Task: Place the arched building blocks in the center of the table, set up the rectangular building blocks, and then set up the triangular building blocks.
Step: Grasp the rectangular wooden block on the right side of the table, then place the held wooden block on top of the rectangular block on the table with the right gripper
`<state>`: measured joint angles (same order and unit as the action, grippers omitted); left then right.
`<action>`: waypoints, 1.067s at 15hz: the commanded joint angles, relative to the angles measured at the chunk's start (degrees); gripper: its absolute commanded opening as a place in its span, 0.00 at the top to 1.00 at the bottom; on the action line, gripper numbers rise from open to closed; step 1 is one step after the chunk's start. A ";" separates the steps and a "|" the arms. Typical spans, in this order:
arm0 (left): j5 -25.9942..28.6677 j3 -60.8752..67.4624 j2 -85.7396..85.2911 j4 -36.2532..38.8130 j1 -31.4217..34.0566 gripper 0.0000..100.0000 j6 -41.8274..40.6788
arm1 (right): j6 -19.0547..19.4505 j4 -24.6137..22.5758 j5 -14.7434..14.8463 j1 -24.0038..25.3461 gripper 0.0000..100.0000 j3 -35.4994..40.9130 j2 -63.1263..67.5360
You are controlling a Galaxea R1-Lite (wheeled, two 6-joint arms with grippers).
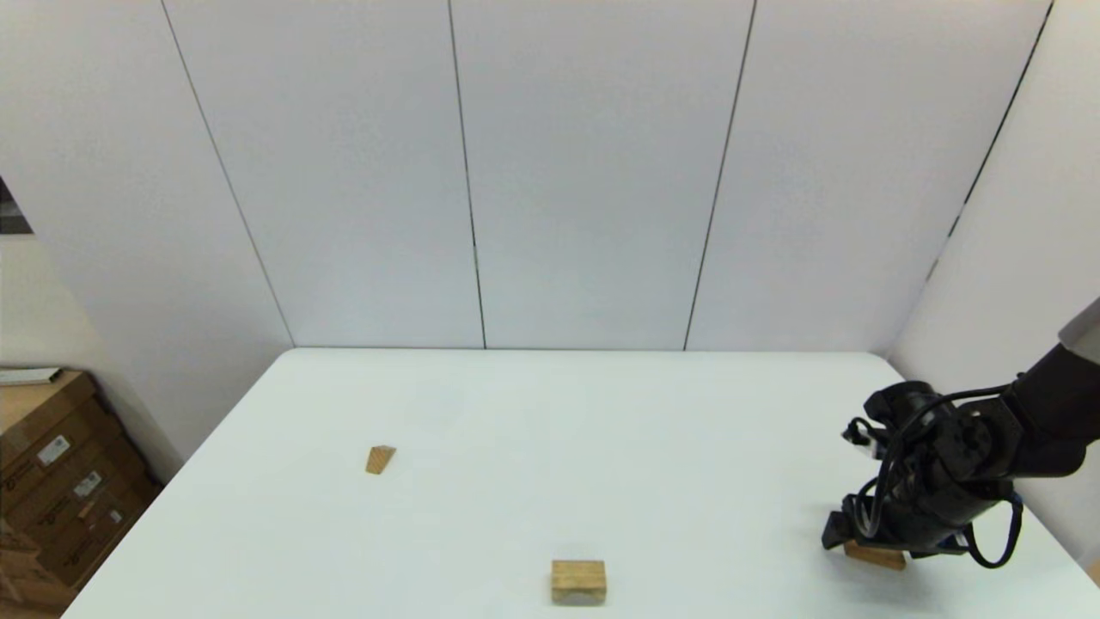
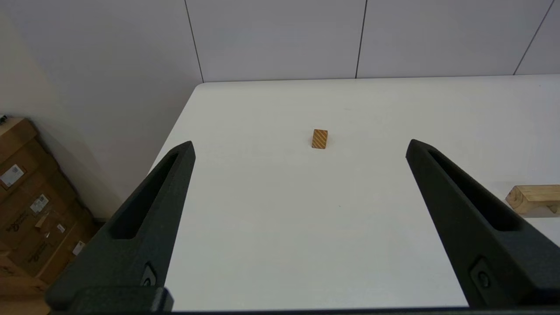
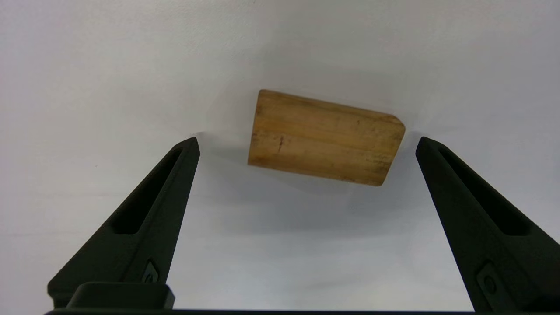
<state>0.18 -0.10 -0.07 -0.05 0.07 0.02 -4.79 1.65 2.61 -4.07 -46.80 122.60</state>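
Observation:
The rectangular slab [image 3: 326, 138] lies flat on the white table [image 1: 601, 430] at the near right, showing in the head view as a brown strip [image 1: 876, 556] under my right gripper [image 1: 859, 540]. That gripper [image 3: 307, 143] is open and points down, one finger beyond each end of the slab, not touching it. The arched block [image 1: 578, 581] rests near the table's front edge at the middle. The small triangular wedge [image 1: 381, 459] sits alone at the left. My left gripper [image 2: 301, 145] is open and empty, held back from the table; the wedge [image 2: 320, 138] and the arched block [image 2: 533, 199] lie ahead of it.
Cardboard boxes [image 1: 60, 481] stand on the floor beyond the table's left edge. White wall panels close off the back and right. The right arm [image 1: 1040, 413] reaches in over the table's right edge.

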 commanded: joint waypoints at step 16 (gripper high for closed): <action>-0.01 0.01 0.07 0.05 0.01 0.00 0.06 | -0.66 1.08 0.20 1.96 1.00 2.15 -8.69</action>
<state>0.16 -0.10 -0.07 0.00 0.07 0.07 -4.96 2.58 3.00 -4.95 -46.74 121.83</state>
